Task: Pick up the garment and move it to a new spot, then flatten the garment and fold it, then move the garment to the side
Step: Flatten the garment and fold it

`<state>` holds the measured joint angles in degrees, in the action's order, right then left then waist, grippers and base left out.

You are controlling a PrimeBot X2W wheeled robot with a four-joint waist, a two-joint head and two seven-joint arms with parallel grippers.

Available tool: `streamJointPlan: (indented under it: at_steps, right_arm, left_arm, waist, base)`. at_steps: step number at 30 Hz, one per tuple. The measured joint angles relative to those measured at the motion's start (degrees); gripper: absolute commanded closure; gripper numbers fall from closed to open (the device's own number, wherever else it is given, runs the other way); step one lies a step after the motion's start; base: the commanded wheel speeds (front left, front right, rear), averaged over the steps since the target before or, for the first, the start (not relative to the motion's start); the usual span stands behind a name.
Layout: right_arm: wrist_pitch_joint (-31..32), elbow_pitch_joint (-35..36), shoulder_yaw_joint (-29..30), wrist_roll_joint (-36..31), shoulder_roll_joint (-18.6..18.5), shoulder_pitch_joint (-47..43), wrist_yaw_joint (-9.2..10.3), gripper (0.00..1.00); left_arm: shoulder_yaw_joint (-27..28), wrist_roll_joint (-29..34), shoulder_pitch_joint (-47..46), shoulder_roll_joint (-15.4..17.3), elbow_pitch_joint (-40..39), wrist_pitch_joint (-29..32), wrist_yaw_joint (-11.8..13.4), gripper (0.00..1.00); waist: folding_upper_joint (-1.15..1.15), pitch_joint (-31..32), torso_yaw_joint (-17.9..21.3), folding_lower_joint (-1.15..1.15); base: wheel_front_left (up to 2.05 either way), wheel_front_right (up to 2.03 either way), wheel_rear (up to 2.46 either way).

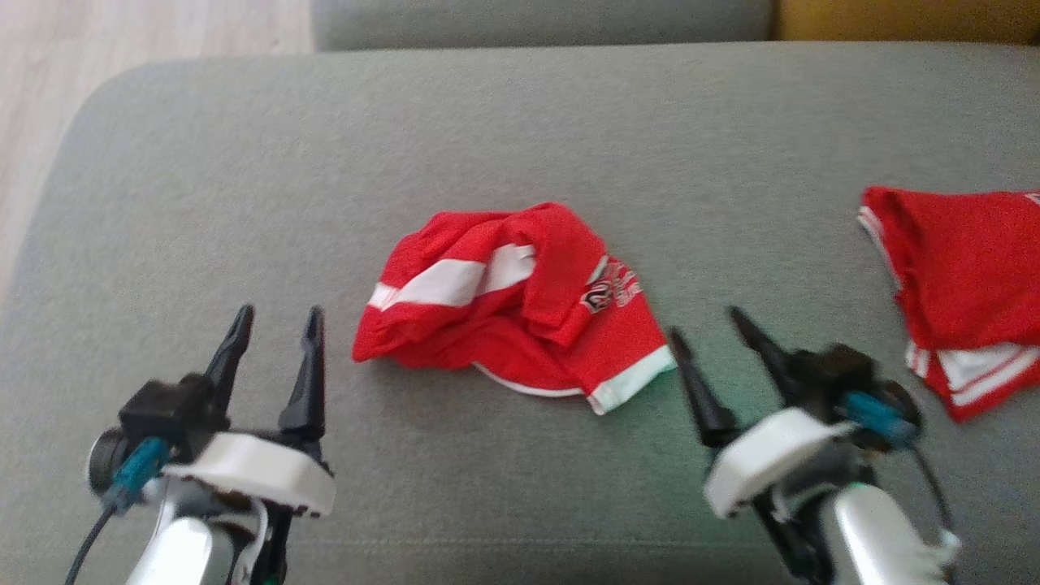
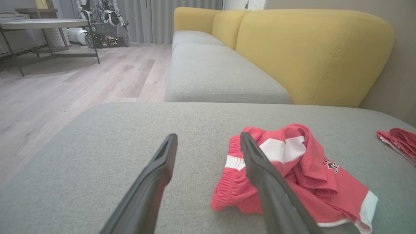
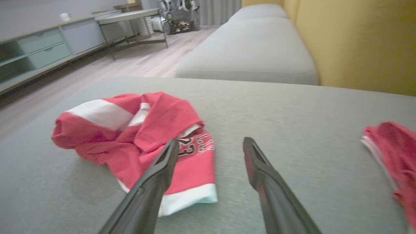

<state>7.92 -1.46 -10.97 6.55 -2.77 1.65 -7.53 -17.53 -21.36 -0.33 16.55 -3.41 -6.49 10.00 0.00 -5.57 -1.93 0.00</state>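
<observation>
The garment (image 1: 512, 305) is seen crumpled in the middle of the grey sofa cushion (image 1: 520, 122), stretched sideways. The left end effector (image 1: 280, 313) and the right end effector (image 1: 704, 322) are spread apart and empty near the front edge. The right one is placed nearer, just beside the white hem (image 1: 630, 382).

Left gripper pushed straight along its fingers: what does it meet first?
Likely bare grey cushion: the left gripper aims just left of the crumpled red garment, whose near edge it might brush; depth is unclear.
</observation>
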Motion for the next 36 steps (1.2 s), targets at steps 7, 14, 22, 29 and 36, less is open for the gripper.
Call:
streamJointPlan:
  at_steps: [7, 14, 22, 29, 36]
  right_arm:
    - [0.8, -9.7, -10.1, -1.0, -1.8, 9.9, 0.0, 0.0]
    - [0.1, -18.6, -13.0, -4.1, -2.8, 15.9, 0.0, 0.0]
    - [-4.3, -25.9, -12.3, -5.5, -2.2, 20.0, 0.0, 1.0]
    - [-8.5, -24.6, -8.3, -2.3, -1.4, 20.2, 0.0, 1.0]
    - [-8.9, -16.4, 0.7, 1.3, -1.2, 17.7, 0.0, 1.0]
  left_arm:
    - [-1.6, 0.0, -4.6, -1.5, 2.5, -2.1, -1.7, 0.0]
    - [-2.0, 0.0, -6.9, -2.6, 4.6, -4.3, -2.0, 0.0]
    - [-2.0, 0.0, -7.8, -3.4, 6.1, -5.5, -2.0, 0.0]
    - [-1.9, -0.2, -8.2, -3.4, 6.5, -6.3, -2.0, 0.0]
    - [-1.6, -0.2, -8.2, -3.0, 6.4, -6.7, -2.0, 0.0]
  waist:
    - [0.0, -3.5, -5.3, 0.0]
    - [0.0, -6.8, -9.3, 0.0]
    - [0.0, -7.9, -9.2, 0.0]
    - [0.0, -7.4, -7.4, 0.0]
    - [0.0, -7.1, -4.8, 0.0]
  base:
    - [0.0, 0.0, 0.0]
    - [0.0, 0.0, 0.0]
    - [0.0, 0.0, 0.0]
    - [0.0, 0.0, 0.0]
    - [0.0, 0.0, 0.0]
